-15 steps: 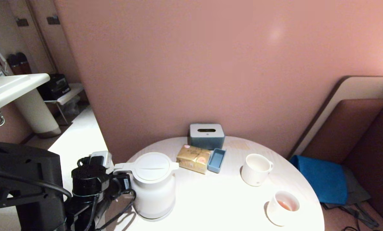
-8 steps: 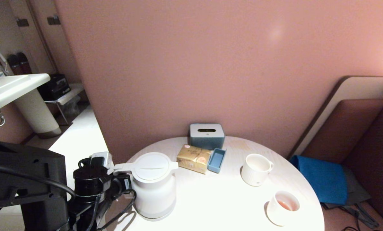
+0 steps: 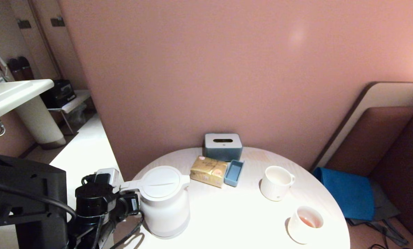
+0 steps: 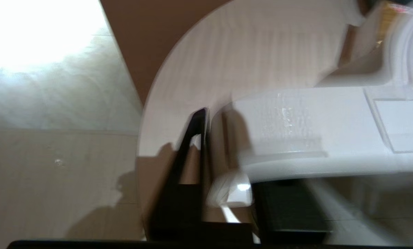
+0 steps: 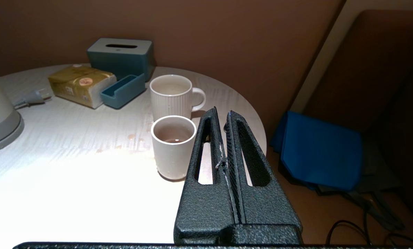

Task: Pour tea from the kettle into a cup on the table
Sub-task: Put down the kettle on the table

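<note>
My left pincer [image 3: 132, 204] sits at the kettle [image 3: 164, 202] handle on the tabletop [image 3: 234, 214] edge — whether it grips, I cannot tell. My right pincer [image 5: 222, 119] is closed, empty, beside the cup [image 5: 173, 147] holding tea [image 3: 306, 221].

Head view layout: table [image 3: 227, 221] fills lower centre to lower right. Kettle [image 3: 164, 202] on it at lower left, handle toward the left gripper [image 3: 128, 204] at the table's left edge. Tissue box [image 3: 223, 146] at the table's far edge, centre frame, against the wall. Wrapped tissue pack [image 3: 208, 171] just in front of it, small tray [image 3: 233, 172] touching the pack's right side. Ribbed mug [image 3: 276, 182] right of the tray. Cup [image 3: 304, 224] in front of the mug, lower right, tea [image 3: 307, 221] in it. Folded cloth [image 3: 346, 192] off the table, right edge.
</note>
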Controlling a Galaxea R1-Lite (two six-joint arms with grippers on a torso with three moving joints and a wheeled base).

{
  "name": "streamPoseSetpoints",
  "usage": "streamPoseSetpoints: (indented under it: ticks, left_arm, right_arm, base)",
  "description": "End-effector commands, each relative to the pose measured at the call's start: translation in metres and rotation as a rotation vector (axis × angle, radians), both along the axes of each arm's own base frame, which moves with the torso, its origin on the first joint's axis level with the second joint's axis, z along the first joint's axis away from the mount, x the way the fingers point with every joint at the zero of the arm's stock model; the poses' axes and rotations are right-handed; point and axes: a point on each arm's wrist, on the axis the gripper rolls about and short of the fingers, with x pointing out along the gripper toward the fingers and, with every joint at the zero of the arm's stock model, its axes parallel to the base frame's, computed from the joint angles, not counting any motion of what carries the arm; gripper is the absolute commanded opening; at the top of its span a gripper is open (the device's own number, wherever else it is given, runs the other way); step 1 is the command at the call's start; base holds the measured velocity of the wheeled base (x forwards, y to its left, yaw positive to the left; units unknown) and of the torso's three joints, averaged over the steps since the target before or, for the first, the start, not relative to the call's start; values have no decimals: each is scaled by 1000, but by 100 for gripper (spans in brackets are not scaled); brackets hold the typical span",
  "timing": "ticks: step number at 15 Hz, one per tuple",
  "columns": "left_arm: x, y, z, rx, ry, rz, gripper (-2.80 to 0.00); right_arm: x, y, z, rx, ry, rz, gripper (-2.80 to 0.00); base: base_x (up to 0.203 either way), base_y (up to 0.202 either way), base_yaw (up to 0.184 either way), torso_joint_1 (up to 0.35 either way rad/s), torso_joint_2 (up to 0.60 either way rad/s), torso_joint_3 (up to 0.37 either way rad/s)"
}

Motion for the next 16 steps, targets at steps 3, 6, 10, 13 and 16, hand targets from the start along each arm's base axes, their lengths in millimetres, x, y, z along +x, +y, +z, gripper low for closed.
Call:
streamPoseSetpoints:
  ticks: [3, 6, 10, 13, 16]
  left_arm:
    - [0, 0, 4, -16, -38, 5, 0]
    - [0, 0, 2, -14, -27, 5, 0]
    - [-16, 7, -7, 13, 48, 7, 0]
    - [-29, 12, -7, 9, 81, 12, 0]
    - [-36, 15, 5, -6, 45, 10, 0]
  right_arm:
    - [0, 0, 0, 0, 1, 0, -280]
    - [0, 0, 0, -1, 0, 0, -280]
    - [0, 0, 0, 0, 1, 0, -280]
    - [0, 0, 0, -1, 0, 0, -280]
    - [0, 0, 0, -1, 0, 0, -280]
  base:
    - [0, 0, 0, 0, 0, 0]
    - [0, 0, 0, 0, 0, 0]
    - [0, 0, 0, 0, 0, 0]
    - [0, 0, 0, 0, 0, 0]
    - [0, 0, 0, 0, 0, 0]
